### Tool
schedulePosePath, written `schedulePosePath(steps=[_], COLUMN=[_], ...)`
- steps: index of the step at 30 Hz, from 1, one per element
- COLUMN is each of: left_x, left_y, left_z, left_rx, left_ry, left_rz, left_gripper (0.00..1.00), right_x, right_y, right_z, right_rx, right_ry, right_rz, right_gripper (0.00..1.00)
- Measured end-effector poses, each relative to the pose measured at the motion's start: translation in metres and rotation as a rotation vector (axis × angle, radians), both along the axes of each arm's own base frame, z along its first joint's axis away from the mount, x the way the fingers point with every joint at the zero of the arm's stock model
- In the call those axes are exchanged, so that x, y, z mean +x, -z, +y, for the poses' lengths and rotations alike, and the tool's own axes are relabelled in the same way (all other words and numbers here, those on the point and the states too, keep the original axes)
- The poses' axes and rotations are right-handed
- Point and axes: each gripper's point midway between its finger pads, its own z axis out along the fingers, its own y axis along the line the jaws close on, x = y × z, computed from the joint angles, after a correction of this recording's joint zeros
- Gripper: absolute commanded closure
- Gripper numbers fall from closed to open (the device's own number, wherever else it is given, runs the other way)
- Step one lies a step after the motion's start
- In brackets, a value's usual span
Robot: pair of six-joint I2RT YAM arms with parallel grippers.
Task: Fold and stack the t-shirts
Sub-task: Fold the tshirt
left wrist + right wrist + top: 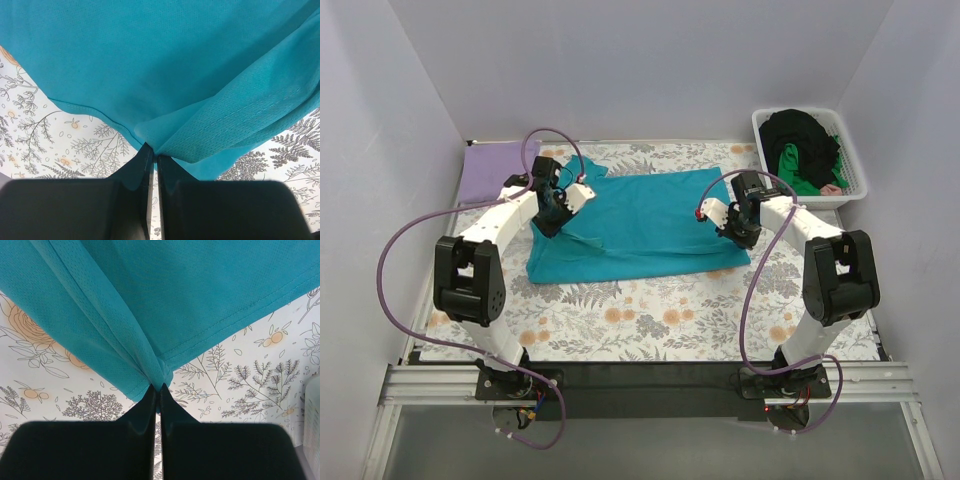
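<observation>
A teal t-shirt (pixel 640 225) lies spread across the middle of the floral cloth. My left gripper (pixel 550 222) is shut on its left edge; the left wrist view shows the teal t-shirt (pixel 165 75) bunched at my left gripper (pixel 154 152). My right gripper (pixel 740 232) is shut on the right edge, and in the right wrist view the teal t-shirt (pixel 150 300) is gathered into a pleat at my right gripper (pixel 160 386). A folded lavender t-shirt (pixel 492 170) lies at the back left. Black (pixel 802 135) and green (pixel 798 165) t-shirts fill the basket.
The white slatted basket (pixel 858 165) stands at the back right by the wall. The floral table cloth (pixel 650 320) covers the table. Purple cables loop over both arms. White walls close in the left, back and right sides.
</observation>
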Motion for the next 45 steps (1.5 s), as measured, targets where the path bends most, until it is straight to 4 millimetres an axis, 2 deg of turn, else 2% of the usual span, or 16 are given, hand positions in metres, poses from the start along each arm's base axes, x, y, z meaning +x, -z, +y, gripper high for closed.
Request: schedulePosePath(steps=[9, 15, 16, 17, 18, 19, 20, 21, 24, 26, 29, 30, 34, 37, 40, 45], left_x=[0.004, 0.008, 0.009, 0.01, 0.01, 0.011, 0.012, 0.012, 0.019, 0.031, 0.047, 0.045, 0.025, 0.002, -0.016, -0.018], left_y=[0.008, 0.008, 0.009, 0.011, 0.013, 0.015, 0.017, 0.019, 0.012, -0.004, -0.031, -0.036, -0.047, -0.037, -0.017, 0.019], left_z=[0.001, 0.005, 0.006, 0.006, 0.007, 0.007, 0.008, 0.008, 0.012, 0.015, 0.018, 0.018, 0.001, -0.01, -0.014, -0.013], left_rx=[0.004, 0.008, 0.009, 0.011, 0.013, 0.016, 0.016, 0.014, -0.013, -0.054, -0.142, -0.172, -0.291, -0.342, -0.347, -0.326], left_ry=[0.0, -0.011, -0.012, -0.011, -0.011, -0.012, -0.021, -0.035, -0.083, -0.136, -0.211, -0.233, -0.27, -0.286, -0.307, -0.347], left_rz=[0.011, 0.001, 0.002, 0.005, 0.008, 0.011, 0.014, 0.018, 0.008, -0.024, -0.087, -0.091, -0.043, 0.027, 0.107, 0.197], left_gripper=[1.0, 0.98, 0.89, 0.79, 0.61, 0.56, 0.53, 0.49, 0.49, 0.48, 0.48, 0.49, 0.51, 0.52, 0.53, 0.54], right_x=[0.001, 0.005, 0.006, 0.007, 0.009, 0.011, 0.013, 0.016, 0.023, 0.031, 0.04, 0.041, 0.027, 0.017, 0.008, 0.004], right_y=[0.008, 0.006, 0.005, 0.005, 0.005, 0.005, 0.005, 0.004, -0.002, -0.009, -0.027, -0.033, -0.049, -0.048, -0.038, -0.001], right_z=[0.0, 0.0, 0.0, 0.0, 0.0, 0.0, 0.0, -0.001, -0.005, -0.009, -0.013, -0.014, -0.005, 0.007, 0.014, 0.019], right_rx=[-0.003, 0.001, 0.0, 0.001, 0.002, 0.003, 0.005, 0.007, 0.015, 0.027, 0.072, 0.091, 0.175, 0.23, 0.244, 0.226], right_ry=[0.012, 0.019, 0.022, 0.027, 0.035, 0.045, 0.055, 0.064, 0.096, 0.129, 0.181, 0.195, 0.217, 0.219, 0.219, 0.244], right_rz=[0.021, 0.01, 0.007, 0.006, 0.005, 0.004, 0.002, -0.003, -0.02, -0.04, -0.067, -0.074, -0.044, 0.007, 0.064, 0.176], right_gripper=[0.99, 0.99, 0.95, 0.85, 0.63, 0.51, 0.47, 0.45, 0.38, 0.4, 0.54, 0.65, 0.76, 0.8, 0.82, 0.83])
